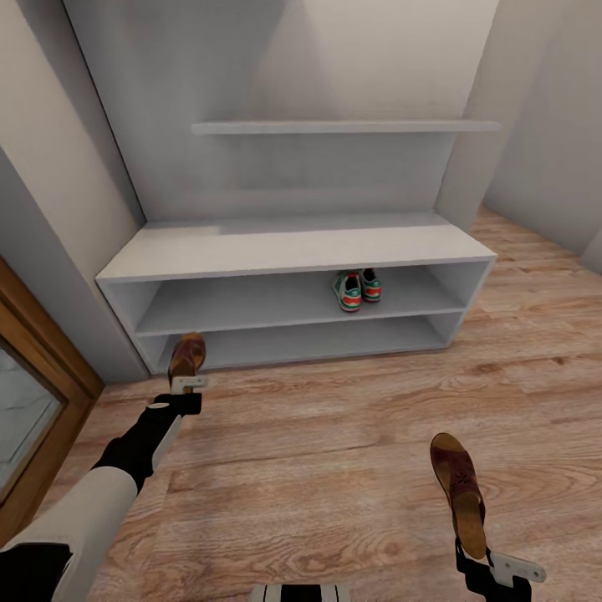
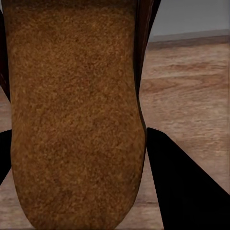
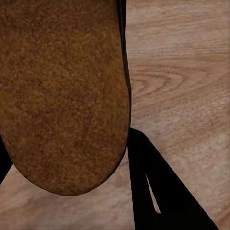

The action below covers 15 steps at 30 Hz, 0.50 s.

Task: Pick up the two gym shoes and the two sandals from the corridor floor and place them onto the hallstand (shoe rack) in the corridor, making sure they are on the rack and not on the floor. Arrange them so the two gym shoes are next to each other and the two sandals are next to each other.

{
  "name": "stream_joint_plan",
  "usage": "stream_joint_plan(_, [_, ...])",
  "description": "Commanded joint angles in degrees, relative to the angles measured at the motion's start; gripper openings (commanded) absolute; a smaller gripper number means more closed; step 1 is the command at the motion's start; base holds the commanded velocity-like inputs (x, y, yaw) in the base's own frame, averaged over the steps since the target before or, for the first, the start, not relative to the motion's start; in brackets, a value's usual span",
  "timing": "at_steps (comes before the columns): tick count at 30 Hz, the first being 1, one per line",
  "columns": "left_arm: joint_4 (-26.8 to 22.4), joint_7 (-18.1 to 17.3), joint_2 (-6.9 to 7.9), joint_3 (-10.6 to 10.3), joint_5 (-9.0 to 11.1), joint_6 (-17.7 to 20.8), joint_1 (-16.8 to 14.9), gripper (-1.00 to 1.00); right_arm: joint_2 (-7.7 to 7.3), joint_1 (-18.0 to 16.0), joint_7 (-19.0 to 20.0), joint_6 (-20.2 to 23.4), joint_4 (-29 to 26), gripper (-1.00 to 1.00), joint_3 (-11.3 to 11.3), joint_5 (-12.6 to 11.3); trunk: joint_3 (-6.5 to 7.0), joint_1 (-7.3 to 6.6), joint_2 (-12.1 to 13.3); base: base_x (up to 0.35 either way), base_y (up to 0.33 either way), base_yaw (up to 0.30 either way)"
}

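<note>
1. The left sandal [image 1: 186, 354], held by the left gripper [image 1: 189, 383], has its long axis toward 12 o'clock. It points at the left end of the hallstand [image 1: 284, 251], at about 8 o'clock in the head view, just in front of the lower shelf.
2. The right sandal [image 1: 458, 492] lies along a line from 11 to 5 o'clock, the toe away from the robot. It sits at about 4 o'clock, above the corridor floor [image 1: 334, 435].
3. Both sandals are brown with a rough tan footbed [image 2: 72, 120]; in the right wrist view the footbed [image 3: 57, 91] has a rounded end.
4. The two gym shoes [image 1: 357, 289] stand side by side on the upper shelf, right of centre. They are white with green stripes and red marks, and probably their heels face outward.
5. The right gripper [image 1: 489, 564] clamps the heel end of its sandal. Each gripper is closed narrowly on its sandal, with dark fingers [image 2: 191, 191] beside the sole.
</note>
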Motion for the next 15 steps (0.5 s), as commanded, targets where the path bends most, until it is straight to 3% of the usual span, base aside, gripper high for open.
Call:
stream_joint_plan(1, [-0.1,0.4,0.05,-0.4,0.3,0.6,0.0,-1.0,0.0,0.0,0.2,-0.2,0.0,-1.0,0.0,-0.5,-0.05,-0.01,0.0,0.0,0.0,0.0])
stream_joint_plan(9, [-0.2,0.3,0.39,-0.4,0.3,1.6,-0.1,-1.0,0.0,0.0,0.2,-0.2,0.0,-1.0,0.0,-0.5,-0.05,-0.01,0.0,0.005,0.0,0.0])
stream_joint_plan(15, [-0.2,0.5,0.49,-0.3,0.2,1.7,0.0,-1.0,0.0,0.0,0.2,-0.2,0.0,-1.0,0.0,-0.5,-0.05,-0.01,0.0,0.184,0.0,0.0])
